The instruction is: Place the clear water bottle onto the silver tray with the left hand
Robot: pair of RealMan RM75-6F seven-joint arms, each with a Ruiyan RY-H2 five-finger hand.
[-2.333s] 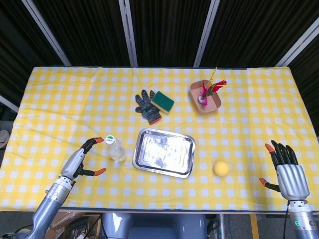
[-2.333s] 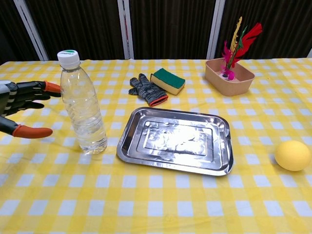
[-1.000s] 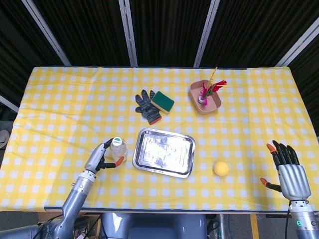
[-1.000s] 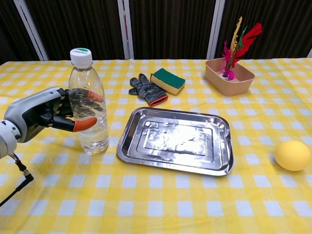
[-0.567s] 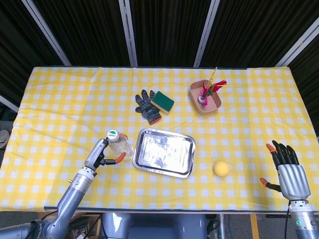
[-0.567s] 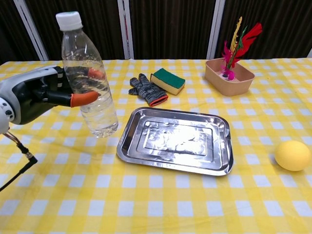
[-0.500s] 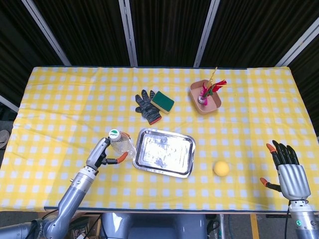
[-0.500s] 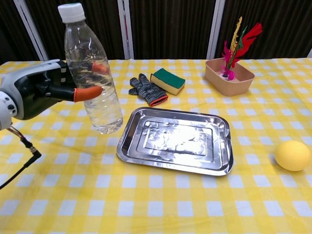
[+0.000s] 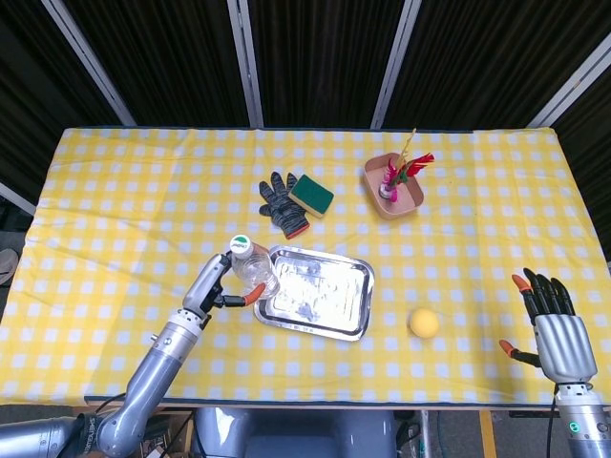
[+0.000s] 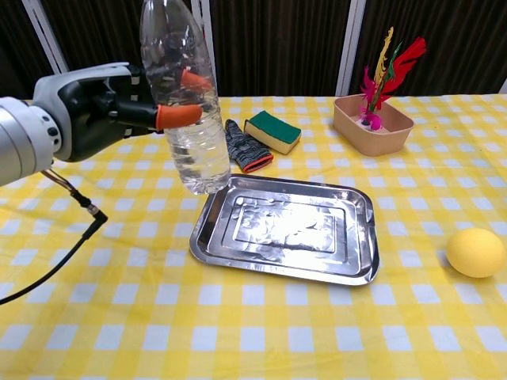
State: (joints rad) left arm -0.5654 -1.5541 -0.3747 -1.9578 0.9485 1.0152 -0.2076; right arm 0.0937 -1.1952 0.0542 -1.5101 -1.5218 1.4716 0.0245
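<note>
Left hand [image 10: 103,111]: wrapped round the clear water bottle [image 10: 188,103] at mid-body, orange-tipped fingers [image 10: 178,115] across its front; its grey arm enters from the left edge of the chest view; in the head view the same hand [image 9: 218,284] sits just left of the tray
Clear water bottle: held off the table, roughly upright with a slight tilt; its base hangs over the left edge of the silver tray [image 10: 358,267]; white cap with a green top seen in the head view [image 9: 239,243], cut off by the frame top in the chest view; whether the base touches the tray rim cannot be told
Silver tray: flat on the yellow checked table [image 10: 253,332]; nothing lying in it
Right hand [image 9: 552,329]: at the table's far right near edge, holding nothing, fingers spread; well apart from everything else
Yellow ball [image 10: 475,252]: on the table right of the tray, apart from it
Knit glove [image 10: 245,149] and green sponge [image 10: 272,131]: side by side beyond the tray; glove partly behind the bottle in the chest view
Tan bowl [image 10: 372,127]: far right, with red and yellow feathers [image 10: 392,59] standing in it
</note>
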